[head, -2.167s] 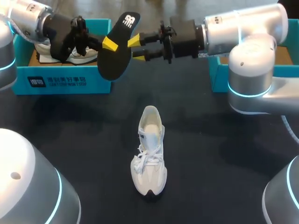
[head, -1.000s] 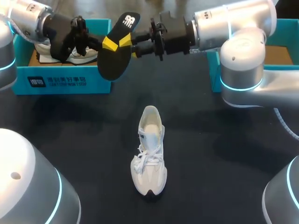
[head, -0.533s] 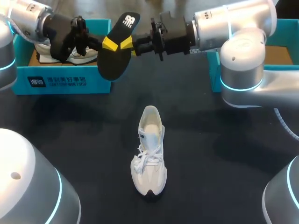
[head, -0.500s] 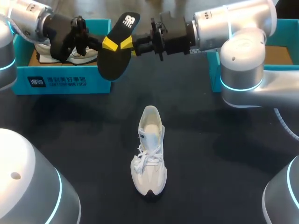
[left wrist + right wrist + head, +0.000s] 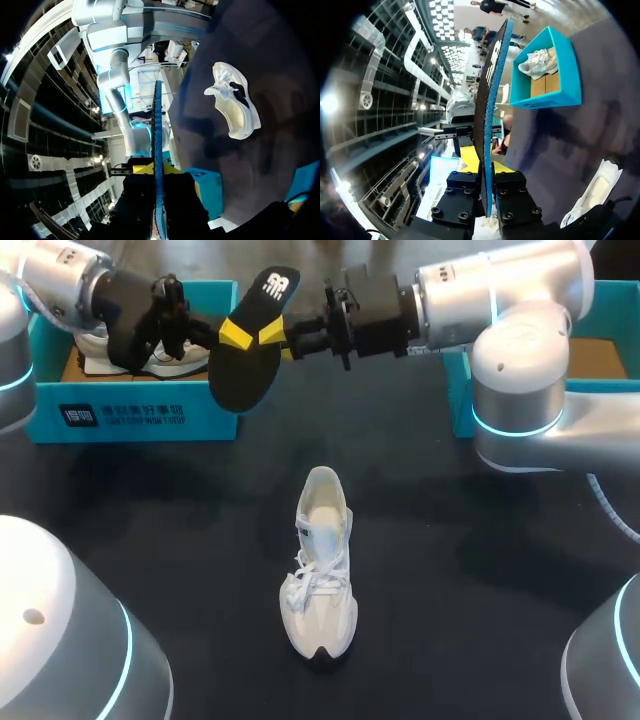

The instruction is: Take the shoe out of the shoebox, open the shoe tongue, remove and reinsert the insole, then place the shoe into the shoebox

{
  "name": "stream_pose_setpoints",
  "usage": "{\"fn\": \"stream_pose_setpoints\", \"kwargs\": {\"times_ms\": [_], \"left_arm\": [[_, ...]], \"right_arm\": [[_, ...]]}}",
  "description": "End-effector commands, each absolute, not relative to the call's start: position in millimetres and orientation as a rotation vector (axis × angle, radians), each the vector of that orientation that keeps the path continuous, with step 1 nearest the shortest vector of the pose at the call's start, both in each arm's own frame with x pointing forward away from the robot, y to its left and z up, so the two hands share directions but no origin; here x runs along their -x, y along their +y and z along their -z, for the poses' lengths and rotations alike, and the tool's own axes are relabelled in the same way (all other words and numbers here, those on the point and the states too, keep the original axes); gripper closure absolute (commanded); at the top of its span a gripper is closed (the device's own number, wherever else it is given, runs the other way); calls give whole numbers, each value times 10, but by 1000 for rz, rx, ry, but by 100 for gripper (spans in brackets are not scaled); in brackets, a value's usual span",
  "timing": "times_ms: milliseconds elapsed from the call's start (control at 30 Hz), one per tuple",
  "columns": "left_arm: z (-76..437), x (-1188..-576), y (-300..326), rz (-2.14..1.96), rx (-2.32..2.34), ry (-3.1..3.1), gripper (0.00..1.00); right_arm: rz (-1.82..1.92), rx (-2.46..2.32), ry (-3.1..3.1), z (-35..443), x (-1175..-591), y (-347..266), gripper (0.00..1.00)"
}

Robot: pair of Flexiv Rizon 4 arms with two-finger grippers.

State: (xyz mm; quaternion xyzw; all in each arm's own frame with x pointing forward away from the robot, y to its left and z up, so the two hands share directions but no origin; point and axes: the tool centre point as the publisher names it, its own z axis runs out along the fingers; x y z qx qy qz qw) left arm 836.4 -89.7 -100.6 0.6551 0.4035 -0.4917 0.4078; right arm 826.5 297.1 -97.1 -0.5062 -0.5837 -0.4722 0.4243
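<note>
At the table's far left, a teal shoebox (image 5: 120, 416) is seen, with a second white shoe (image 5: 165, 362) lying inside it. Just in front of that box, the left gripper (image 5: 232, 334) is held above the table, its yellow-tipped fingers clamped on a black insole (image 5: 250, 355). The insole is carried in the air, tilted, with its heel end uppermost and clear of the dark table (image 5: 450, 540). From the opposite side the same insole is grasped by the right gripper (image 5: 276, 334); in the right wrist view it is seen edge-on, pinched between both fingers. Nearer the camera and well apart from both grippers, the white shoe (image 5: 320, 565) is stood upright on the table, its opening turned toward the boxes. At the far right, another teal shoebox (image 5: 462, 390) is partly hidden behind the right arm.
</note>
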Motion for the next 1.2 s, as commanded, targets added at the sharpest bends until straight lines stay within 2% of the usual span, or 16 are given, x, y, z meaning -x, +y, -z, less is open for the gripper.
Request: {"fn": "stream_pose_setpoints", "kwargs": {"times_ms": [33,433,467,500,533,567,1200], "left_arm": [[1012,-8358,-904,1236,-1650,1016,100],[1012,-8360,-905,1236,-1649,1018,100],[1012,-8360,-906,1238,-1649,1017,86],[1011,-8360,-907,1237,-1654,1016,62],[1010,-8358,-909,1237,-1655,1016,6],[1010,-8358,-909,1238,-1656,1015,0],[910,-8327,-700,1174,-1697,1045,0]], "right_arm": [[1180,1268,-1463,975,-8269,2993,100],[1186,1259,-1468,976,-8275,2994,100],[1186,1258,-1468,976,-8274,2992,100],[1187,1257,-1469,975,-8272,2990,100],[1189,1256,-1469,975,-8271,2989,100],[1191,1254,-1469,974,-8269,2987,100],[1256,1195,-1483,1130,-8251,2811,100]]}}
